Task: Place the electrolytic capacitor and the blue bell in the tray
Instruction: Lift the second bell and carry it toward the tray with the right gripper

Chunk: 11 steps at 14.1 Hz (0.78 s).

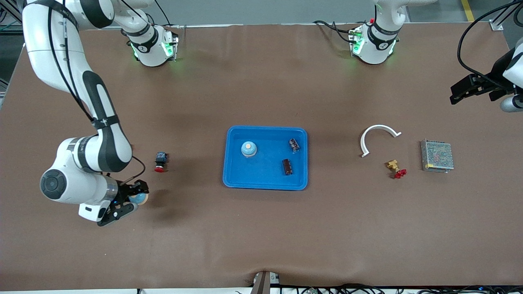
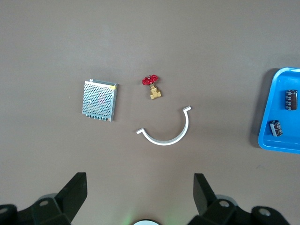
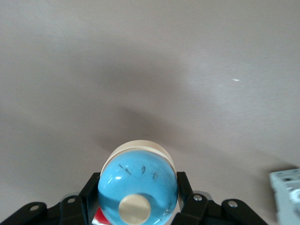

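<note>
front view: tray [image 1: 231, 163] w/ 2 capacitors [image 1: 287, 166], 1 bell [image 1: 248, 149]; right pincer [image 1: 132, 200] clamps 2nd bell [image 1: 140, 199]; left pincer [image 1: 459, 93] apart.

counter [image 1: 261, 228]: brown matte covering, faintly creased | floor: grey, yellow line [image 1: 467, 10] at one corner | cables [image 1: 347, 289] along the near edge | light: even, soft shadows
</note>
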Available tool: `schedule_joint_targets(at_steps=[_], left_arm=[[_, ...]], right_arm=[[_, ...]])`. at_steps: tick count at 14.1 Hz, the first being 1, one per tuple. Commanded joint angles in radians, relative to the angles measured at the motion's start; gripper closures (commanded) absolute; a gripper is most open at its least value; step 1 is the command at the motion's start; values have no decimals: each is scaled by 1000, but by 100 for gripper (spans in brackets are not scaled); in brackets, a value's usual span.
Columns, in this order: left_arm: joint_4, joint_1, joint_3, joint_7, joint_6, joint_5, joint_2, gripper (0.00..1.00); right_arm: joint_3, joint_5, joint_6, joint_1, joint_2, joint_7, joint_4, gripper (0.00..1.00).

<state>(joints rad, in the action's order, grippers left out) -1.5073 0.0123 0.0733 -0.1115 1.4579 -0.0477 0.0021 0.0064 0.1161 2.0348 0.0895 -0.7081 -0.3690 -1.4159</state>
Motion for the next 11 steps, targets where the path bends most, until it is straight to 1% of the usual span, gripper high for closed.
schedule_joint_targets(at_steps=[1, 6, 11], left_arm=[[-5, -8, -6, -2, -2, 19, -13, 0], [-5, -11, -1, -7, -1, 19, -10, 0], [-1, -9, 0, -8, -1, 19, -5, 0]], right_arm=[[-2, 13, -45, 50, 48, 158, -6, 46], [-2, 13, -44, 177, 81, 465, -6, 46], [-2, 25, -21, 288, 78, 729, -6, 46]])
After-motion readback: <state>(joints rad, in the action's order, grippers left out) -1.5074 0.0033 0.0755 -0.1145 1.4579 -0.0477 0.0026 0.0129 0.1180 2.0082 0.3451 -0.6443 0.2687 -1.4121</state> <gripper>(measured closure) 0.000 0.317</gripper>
